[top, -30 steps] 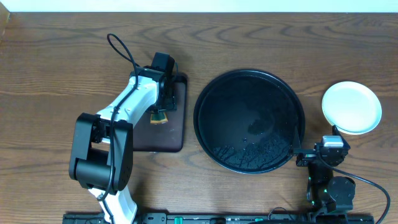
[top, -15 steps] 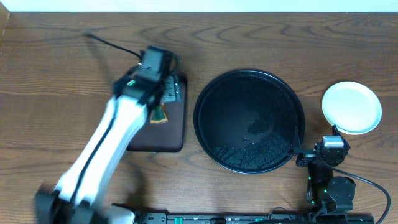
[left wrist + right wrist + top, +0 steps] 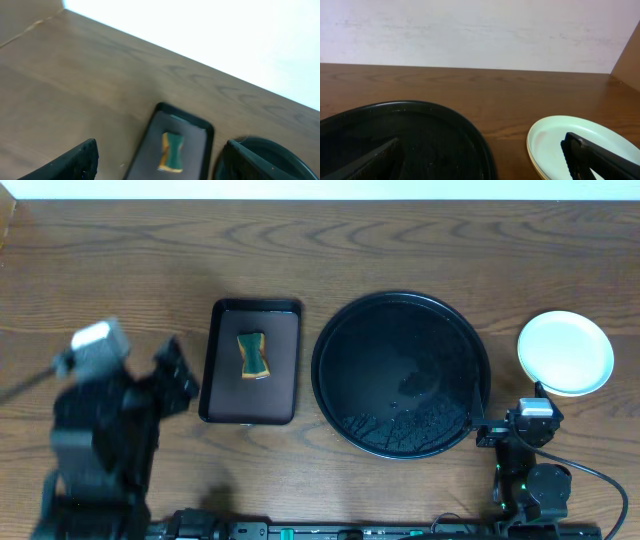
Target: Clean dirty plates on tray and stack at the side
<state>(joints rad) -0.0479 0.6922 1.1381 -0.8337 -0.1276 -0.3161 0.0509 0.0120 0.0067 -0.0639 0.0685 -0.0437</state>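
Observation:
The plates (image 3: 565,352) sit stacked on the table right of the tray; the top one is mint-white and looks clean. In the right wrist view (image 3: 555,140) a pale yellow rim shows beneath it. The round black tray (image 3: 400,373) holds no plates and has wet streaks; it also shows in the right wrist view (image 3: 420,135). My right gripper (image 3: 510,412) (image 3: 482,140) is open and empty, low between tray and plates. My left gripper (image 3: 180,377) (image 3: 161,146) is open and empty, left of the brown tray, and blurred.
A rectangular dark brown tray (image 3: 285,395) left of the black tray holds a green and yellow sponge (image 3: 253,354), which also shows in the left wrist view (image 3: 172,151). The pale wall runs along the table's far edge.
My left arm has pulled back from over the brown tray up and to the left. The sponge lies uncovered on that tray. The right arm has not moved.

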